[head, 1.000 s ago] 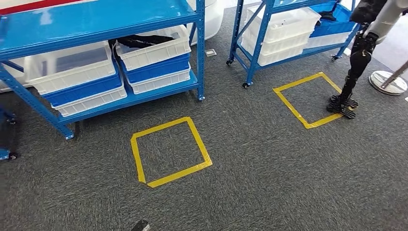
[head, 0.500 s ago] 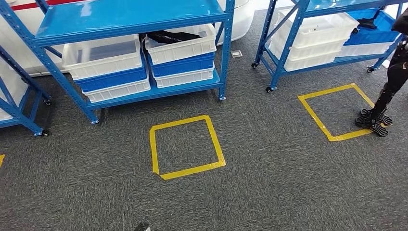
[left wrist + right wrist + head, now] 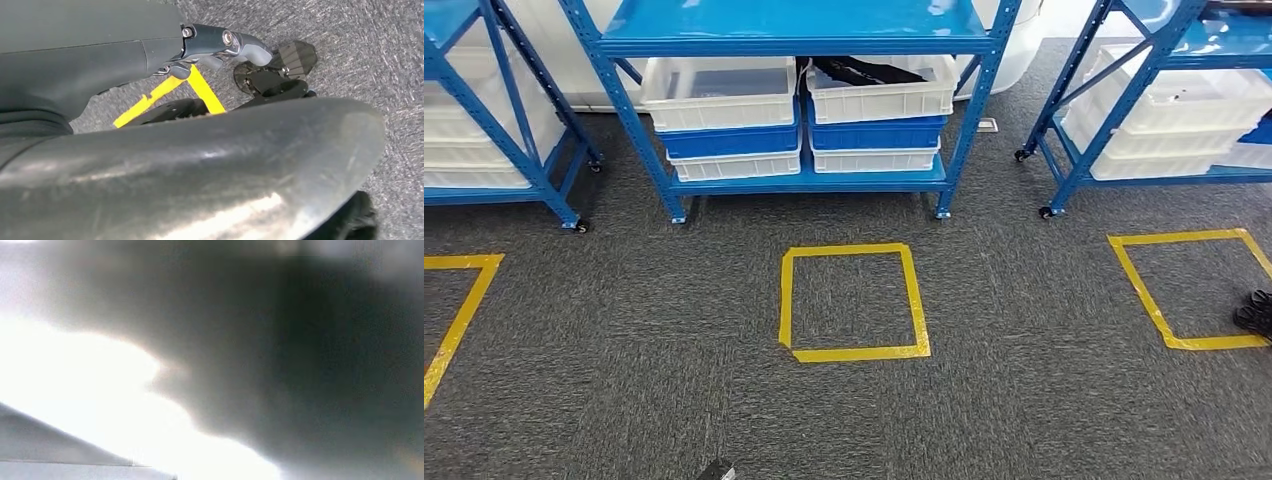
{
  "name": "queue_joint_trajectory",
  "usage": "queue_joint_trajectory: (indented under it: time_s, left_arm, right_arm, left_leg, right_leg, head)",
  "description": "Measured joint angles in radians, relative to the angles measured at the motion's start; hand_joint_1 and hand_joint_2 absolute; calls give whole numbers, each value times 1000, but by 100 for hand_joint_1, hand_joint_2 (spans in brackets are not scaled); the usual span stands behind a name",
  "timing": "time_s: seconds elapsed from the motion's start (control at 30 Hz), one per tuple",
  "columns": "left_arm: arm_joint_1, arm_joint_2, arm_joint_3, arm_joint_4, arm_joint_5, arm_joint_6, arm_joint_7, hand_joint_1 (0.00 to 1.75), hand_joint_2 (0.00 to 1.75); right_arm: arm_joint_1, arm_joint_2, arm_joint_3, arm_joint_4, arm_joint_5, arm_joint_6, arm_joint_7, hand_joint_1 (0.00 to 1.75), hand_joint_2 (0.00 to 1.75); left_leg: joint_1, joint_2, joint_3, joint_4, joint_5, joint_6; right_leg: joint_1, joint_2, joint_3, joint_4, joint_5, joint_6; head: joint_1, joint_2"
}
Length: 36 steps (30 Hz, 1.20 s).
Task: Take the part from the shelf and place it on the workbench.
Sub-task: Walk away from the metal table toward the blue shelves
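- The part (image 3: pixel 861 69) is a dark object lying in the upper white bin (image 3: pixel 884 97) on the right side of the middle blue shelf unit (image 3: pixel 794 35); its shape is too small to make out further.
- That white bin sits stacked on a blue bin (image 3: pixel 879 133), with another white bin (image 3: pixel 874 159) beneath; a like stack (image 3: pixel 724 125) stands just beside it on the same lower shelf.
- The left hand (image 3: pixel 240 55) appears in the left wrist view over grey carpet and a strip of yellow tape; its fingers reach outward with nothing seen between them, but whether they are spread or curled cannot be told.
- The right wrist view is a blurred mass of dark and glare; the right hand's state cannot be told.
- On the carpet (image 3: pixel 674 400) before the middle shelf unit lies a yellow tape square (image 3: pixel 854 302); a second square (image 3: pixel 1194 290) lies to the right, a partial one (image 3: pixel 459 310) at left.
- Further blue shelf units with white bins stand at left (image 3: pixel 484 120) and right (image 3: pixel 1164 110).
- A dark foot (image 3: pixel 1256 313) of another robot rests at the right edge.
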Motion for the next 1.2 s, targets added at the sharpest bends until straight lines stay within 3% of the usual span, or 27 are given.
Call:
queue_joint_trajectory:
  time_s: [0.07, 0.13, 0.23, 0.27, 0.53, 0.67, 0.73, 0.77, 0.87, 0.9, 0.93, 1.0, 1.03, 1.1, 1.2]
  left_arm:
    - [0, 0, 0, 0, 0, 0, -2, 0, 0]
    - [0, 0, 0, 0, 1, -1, -3, 0, 0]
    - [1, 0, 0, 0, 7, -1, -8, 0, 0]
    - [1, 0, 0, 0, 10, -1, -11, 0, 0]
    - [2, 0, 0, 0, 13, 0, -23, 0, 0]
    - [2, 1, 0, 0, 13, 2, -24, 0, 0]
    - [2, 1, 0, 0, 14, 2, -25, 0, 0]
    - [2, 1, 0, 0, 14, 3, -25, 0, 0]
    - [2, 0, 0, 0, 14, 4, -25, 0, 0]
    - [2, 0, 0, 0, 14, 4, -24, 0, 0]
    - [2, 0, 0, 0, 14, 5, -24, 0, 0]
    - [2, 0, 0, 0, 14, 5, -24, 0, 0]
    - [2, 0, 0, 0, 14, 5, -24, 0, 0]
    - [2, 1, 0, 0, 14, 5, -24, 0, 0]
    - [3, 1, 0, 0, 14, 5, -23, 0, 0]
  right_arm:
    - [-2, -1, 0, 0, -2, -2, -2, 0, 0]
    - [-4, -1, -1, 0, -3, -2, -4, 0, 0]
    - [-4, -2, -1, 0, -4, -3, -6, 0, 0]
    - [-4, -2, -2, 0, -5, -3, -7, 0, 0]
    - [-3, -2, -8, 0, -7, -3, -8, 0, 0]
    - [-4, -2, -9, 0, -7, -5, -8, 0, 0]
    - [-5, -2, -9, 0, -7, -6, -8, 0, 0]
    - [-6, -3, -9, 0, -7, -7, -8, 0, 0]
    - [-5, -3, -9, 0, -7, -7, -8, 0, 0]
    - [-4, -3, -9, 0, -7, -7, -8, 0, 0]
    - [-3, -4, -9, 0, -6, -7, -8, 0, 0]
    - [-3, -4, -10, 0, -6, -7, -8, 0, 0]
    - [-4, -4, -10, 0, -5, -7, -8, 0, 0]
    - [-5, -3, -11, 0, -5, -7, -8, 0, 0]
    - [-5, -3, -12, 0, -3, -7, -8, 0, 0]
  left_leg:
    - [-2, -9, -1, 1, 2, -8]
    - [-8, -11, -3, 4, -3, -11]
    - [-8, -6, -2, 2, -5, 11]
    - [-8, -5, -1, 1, -1, 12]
    - [-9, -3, -2, 0, 5, 7]
    - [-12, -3, -1, -5, 1, 4]
    - [-5, -1, 11, -23, 5, 4]
    - [-1, 0, 17, -31, 8, 5]
    - [2, 5, 17, -34, 9, 6]
    - [2, 5, 16, -33, 9, 5]
    - [2, 4, 16, -33, 8, 4]
    - [3, -1, 17, -31, 7, -4]
    - [1, -3, 17, -28, 4, -10]
    - [-4, -5, 17, -23, -1, -22]
    - [-1, -2, 20, -17, -10, -37]
  right_leg:
    - [-4, 7, 55, -130, 50, 5]
    - [-4, 14, 73, -182, 71, -6]
    - [0, 15, 71, -183, 78, -19]
    - [2, 15, 72, -183, 80, -21]
    - [1, 15, 78, -182, 82, -24]
    - [-2, 15, 74, -188, 78, -16]
    - [0, 13, 65, -165, 63, -13]
    - [1, 12, 47, -124, 42, -14]
    - [-4, 11, -52, 64, -35, -17]
    - [-5, 11, -69, 90, -39, -11]
    - [-7, 11, -61, 68, -23, -1]
    - [-12, 13, 2, -67, 35, 20]
    - [-12, 14, 34, -132, 59, 23]
    - [-10, 17, 61, -188, 80, 5]
    - [-8, 12, 70, -190, 89, -29]
  head:
    - [1, 0]
    - [0, 0]
    - [-1, 0]
    - [-1, 0]
    - [-1, 0]
    - [-1, 0]
    - [0, 0]
    - [2, 0]
    - [6, 0]
    - [6, 0]
    - [6, 0]
    - [7, 0]
    - [7, 0]
    - [6, 0]
    - [3, 0]
